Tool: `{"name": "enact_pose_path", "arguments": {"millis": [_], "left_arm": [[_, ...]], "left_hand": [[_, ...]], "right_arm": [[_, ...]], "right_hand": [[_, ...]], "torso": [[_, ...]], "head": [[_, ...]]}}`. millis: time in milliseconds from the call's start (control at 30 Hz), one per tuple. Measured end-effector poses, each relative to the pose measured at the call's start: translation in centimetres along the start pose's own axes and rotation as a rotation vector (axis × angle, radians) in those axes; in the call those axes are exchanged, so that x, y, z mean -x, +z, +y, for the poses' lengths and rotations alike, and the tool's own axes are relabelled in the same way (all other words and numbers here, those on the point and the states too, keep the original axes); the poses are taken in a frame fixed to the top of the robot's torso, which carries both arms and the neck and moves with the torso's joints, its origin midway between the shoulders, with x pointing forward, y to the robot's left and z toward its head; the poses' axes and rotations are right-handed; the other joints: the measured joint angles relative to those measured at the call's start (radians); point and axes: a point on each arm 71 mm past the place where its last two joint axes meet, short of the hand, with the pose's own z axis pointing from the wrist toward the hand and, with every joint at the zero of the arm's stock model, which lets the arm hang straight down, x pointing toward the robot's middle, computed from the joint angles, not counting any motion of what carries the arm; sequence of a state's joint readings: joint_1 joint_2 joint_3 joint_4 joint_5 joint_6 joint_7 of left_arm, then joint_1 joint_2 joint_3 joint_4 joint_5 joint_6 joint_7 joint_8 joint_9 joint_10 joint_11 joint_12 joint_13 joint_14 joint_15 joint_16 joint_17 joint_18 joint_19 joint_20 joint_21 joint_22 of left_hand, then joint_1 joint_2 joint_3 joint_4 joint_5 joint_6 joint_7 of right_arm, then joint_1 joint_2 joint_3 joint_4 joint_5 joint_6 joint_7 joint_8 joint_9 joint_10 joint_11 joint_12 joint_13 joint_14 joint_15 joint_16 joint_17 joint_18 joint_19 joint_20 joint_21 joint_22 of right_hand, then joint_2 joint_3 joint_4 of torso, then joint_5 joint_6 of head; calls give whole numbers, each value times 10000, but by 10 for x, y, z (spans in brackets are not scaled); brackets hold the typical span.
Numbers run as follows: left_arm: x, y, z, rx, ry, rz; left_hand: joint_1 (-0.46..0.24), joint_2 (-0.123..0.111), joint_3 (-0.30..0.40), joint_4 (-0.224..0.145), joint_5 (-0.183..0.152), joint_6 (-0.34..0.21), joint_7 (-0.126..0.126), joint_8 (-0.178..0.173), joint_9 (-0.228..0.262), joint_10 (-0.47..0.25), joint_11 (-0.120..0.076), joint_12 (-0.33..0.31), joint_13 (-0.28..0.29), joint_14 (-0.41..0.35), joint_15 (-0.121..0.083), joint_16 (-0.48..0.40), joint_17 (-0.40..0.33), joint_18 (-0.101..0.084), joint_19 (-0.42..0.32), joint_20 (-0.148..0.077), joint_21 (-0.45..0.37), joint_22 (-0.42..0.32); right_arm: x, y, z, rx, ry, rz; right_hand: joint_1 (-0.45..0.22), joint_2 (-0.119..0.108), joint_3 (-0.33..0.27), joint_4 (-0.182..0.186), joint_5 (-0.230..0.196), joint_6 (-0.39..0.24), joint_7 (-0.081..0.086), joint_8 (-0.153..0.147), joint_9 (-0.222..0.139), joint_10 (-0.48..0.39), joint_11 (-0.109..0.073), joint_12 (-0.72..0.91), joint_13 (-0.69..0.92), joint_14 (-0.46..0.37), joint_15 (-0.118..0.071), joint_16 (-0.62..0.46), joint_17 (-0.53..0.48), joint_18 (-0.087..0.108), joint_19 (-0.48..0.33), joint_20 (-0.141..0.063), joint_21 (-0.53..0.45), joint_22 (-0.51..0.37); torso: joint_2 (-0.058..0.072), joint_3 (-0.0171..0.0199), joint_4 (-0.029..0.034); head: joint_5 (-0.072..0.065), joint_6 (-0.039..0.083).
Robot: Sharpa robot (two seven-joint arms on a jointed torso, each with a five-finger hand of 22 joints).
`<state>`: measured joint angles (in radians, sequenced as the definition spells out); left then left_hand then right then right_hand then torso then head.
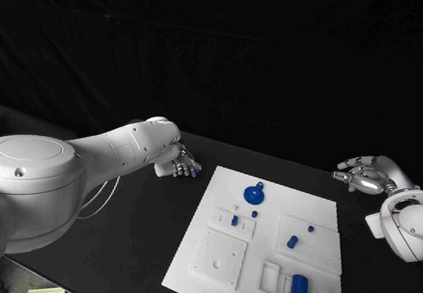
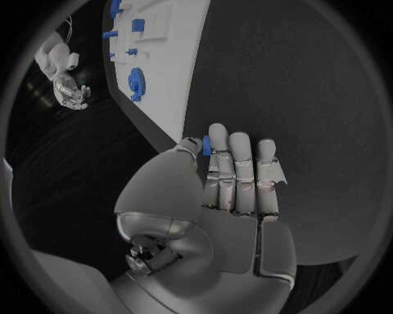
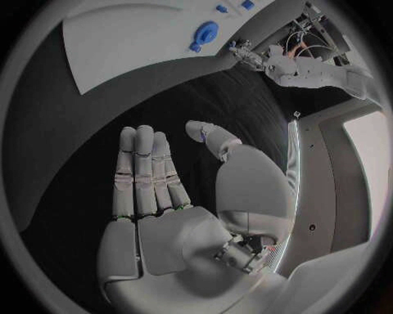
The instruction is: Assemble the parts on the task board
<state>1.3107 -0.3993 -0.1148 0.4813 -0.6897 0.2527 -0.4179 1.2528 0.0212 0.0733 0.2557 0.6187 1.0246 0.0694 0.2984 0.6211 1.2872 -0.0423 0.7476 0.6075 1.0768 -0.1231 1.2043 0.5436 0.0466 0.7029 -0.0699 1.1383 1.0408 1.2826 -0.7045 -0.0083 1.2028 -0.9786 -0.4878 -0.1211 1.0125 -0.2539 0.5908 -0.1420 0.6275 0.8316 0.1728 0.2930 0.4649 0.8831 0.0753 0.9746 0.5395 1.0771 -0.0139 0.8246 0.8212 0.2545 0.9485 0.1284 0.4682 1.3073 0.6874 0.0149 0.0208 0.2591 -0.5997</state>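
The left hand [image 1: 180,163] pinches a small blue part [image 2: 205,145] beside the white board [image 1: 261,249]. The right hand [image 1: 367,176] hovers empty, fingers spread.

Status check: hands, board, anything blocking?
Left robot hand pinching a small blue part beside the task board. Right robot hand open, off the board. Nothing blocking.

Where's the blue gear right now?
In the head view the blue gear lies on the task board near its far edge, towards the left hand, just beyond a small blue peg.
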Motion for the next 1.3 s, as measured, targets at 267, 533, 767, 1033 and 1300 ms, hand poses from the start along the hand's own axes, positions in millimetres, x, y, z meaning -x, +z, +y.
{"name": "enact_pose_path", "arguments": {"millis": [267,533,767,1033,1300], "left_arm": [[0,0,1,-72,-167,68],[0,-1,3,-235,-319,148],[-1,-3,6,-547,-476,227],[-6,-8,4,-1027,-600,356],[-7,-18,-2,-1512,-649,386]], "left_hand": [[200,294,237,-408,-119,25,-25,40,114,-15,14,105,39,-56,-11,113,28,0,-45,38,0,78],[-69,905,-198,-844,-508,283,-97,152,175,45,-45,105,-32,-85,19,117,26,2,-61,55,0,154],[-3541,999,2660,-4236,-646,662,-153,233,130,426,-105,81,-205,207,53,156,-85,-92,307,-51,-1,236],[-3841,1068,2901,-4391,-697,662,-153,241,131,440,-117,65,-218,242,50,156,-88,-91,337,-52,-1,236],[-3889,1038,2922,-4407,-700,662,-154,239,130,475,-149,64,-225,278,48,156,-94,-90,377,-83,-1,245]], "right_arm": [[0,0,0,3,0,7],[1,0,-1,-7,-5,4],[3,0,-4,-69,-22,-42],[4,-1,-5,-91,-21,-59],[6,-1,-7,-130,-18,-84]], "right_hand": [[0,0,0,0,0,0,0,0,0,0,0,0,-7,0,0,0,0,0,0,0,0,0],[0,0,0,0,0,0,0,0,0,0,0,0,-12,0,0,0,0,0,0,0,0,0],[0,0,0,0,0,0,0,0,0,0,0,0,-12,0,0,0,0,-1,0,0,0,0],[0,0,0,0,0,0,0,0,0,0,0,39,-12,0,0,0,0,-1,0,0,0,0],[0,0,0,0,0,41,15,0,0,0,0,40,-22,0,0,0,1,-1,0,0,0,0]], "torso": [[-1,-1,1],[-8,-3,8],[-19,-3,19],[-24,-3,27],[-24,4,25]], "head": [[9,-2],[-19,-11],[-59,-7],[-76,27],[-72,44]]}}
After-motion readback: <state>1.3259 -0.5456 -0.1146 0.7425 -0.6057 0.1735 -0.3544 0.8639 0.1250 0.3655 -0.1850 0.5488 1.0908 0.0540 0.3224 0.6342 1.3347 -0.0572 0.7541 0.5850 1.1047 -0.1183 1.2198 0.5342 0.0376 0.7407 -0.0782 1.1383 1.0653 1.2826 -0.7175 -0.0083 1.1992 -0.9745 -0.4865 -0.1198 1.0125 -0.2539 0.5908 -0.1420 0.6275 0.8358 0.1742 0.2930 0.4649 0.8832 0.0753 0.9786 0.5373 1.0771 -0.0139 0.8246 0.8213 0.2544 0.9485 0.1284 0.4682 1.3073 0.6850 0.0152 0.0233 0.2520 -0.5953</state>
